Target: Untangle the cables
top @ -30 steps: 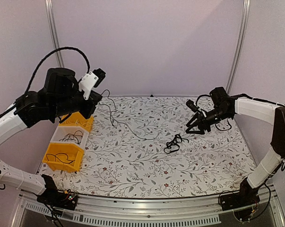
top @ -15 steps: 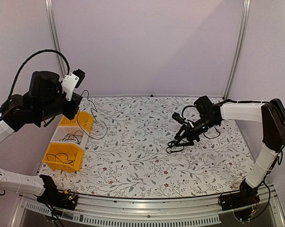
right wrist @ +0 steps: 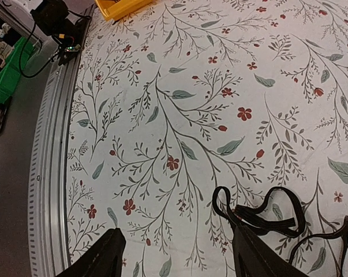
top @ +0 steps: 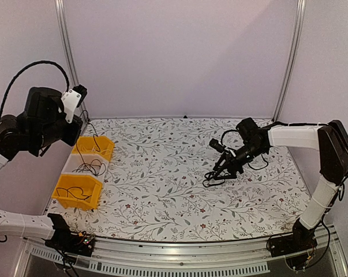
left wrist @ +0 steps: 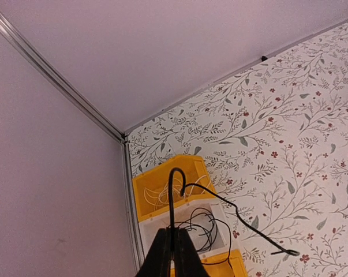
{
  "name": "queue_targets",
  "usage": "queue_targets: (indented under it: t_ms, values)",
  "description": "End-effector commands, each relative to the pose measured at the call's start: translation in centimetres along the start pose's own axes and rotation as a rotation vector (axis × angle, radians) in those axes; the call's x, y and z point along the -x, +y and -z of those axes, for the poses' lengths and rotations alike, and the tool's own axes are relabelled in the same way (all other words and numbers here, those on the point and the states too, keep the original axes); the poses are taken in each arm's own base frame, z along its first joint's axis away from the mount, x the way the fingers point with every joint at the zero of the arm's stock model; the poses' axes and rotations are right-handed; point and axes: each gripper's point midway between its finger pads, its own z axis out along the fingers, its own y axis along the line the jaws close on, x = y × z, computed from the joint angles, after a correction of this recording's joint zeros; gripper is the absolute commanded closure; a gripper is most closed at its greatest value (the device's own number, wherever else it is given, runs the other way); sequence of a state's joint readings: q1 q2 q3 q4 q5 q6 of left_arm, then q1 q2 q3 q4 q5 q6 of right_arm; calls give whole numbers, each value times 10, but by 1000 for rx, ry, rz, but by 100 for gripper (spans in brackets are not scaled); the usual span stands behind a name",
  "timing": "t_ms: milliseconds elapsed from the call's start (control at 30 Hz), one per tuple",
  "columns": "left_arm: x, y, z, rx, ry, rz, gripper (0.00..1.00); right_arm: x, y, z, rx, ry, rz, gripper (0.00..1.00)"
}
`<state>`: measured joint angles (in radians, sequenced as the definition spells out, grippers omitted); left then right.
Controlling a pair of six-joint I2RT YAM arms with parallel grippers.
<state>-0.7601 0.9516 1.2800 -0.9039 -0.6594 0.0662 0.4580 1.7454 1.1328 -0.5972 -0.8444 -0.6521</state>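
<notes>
Left gripper point(left wrist: 174, 242) pinches one cable point(left wrist: 171, 196) above the left-edge bins point(left wrist: 146, 181); I'd drop it. Right gripper point(right wrist: 176, 262), jaws open, hovers at the tangle point(right wrist: 266, 216); close next.

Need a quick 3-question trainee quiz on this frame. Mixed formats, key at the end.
1. True or false: the left tool is shut on a single black cable.
2. The right tool is: A) shut on a plug, B) open, low by the cable bundle, C) raised high above the table.
3. Fill in: the middle bin, between the two yellow bins, is ____.

Key: 1 true; 2 B; 3 white.
</notes>
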Motion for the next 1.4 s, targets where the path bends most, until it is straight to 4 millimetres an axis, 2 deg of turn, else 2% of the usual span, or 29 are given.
queue_targets:
  t_ms: [0,233,433,667,767,1033,1367]
  values:
    - [-17,21,5,69,73,-15,100,-9,-4,-4,-1,23,-7,32]
    - [-52,27,5,119,173,-64,100,-10,-5,-6,7,33,-6,31]
    - [-56,40,14,158,163,-76,100,-15,-6,-8,6,48,-12,31]
    - [-41,62,40,175,86,-19,100,-19,-9,-12,11,61,-24,30]
    - [-49,68,46,192,100,-20,100,-21,-10,-13,15,66,-31,30]
    - [-85,67,50,195,112,-80,100,-23,-11,-15,19,80,-37,30]
    - [-100,93,85,235,47,13,100,-29,-13,-20,34,97,-53,30]
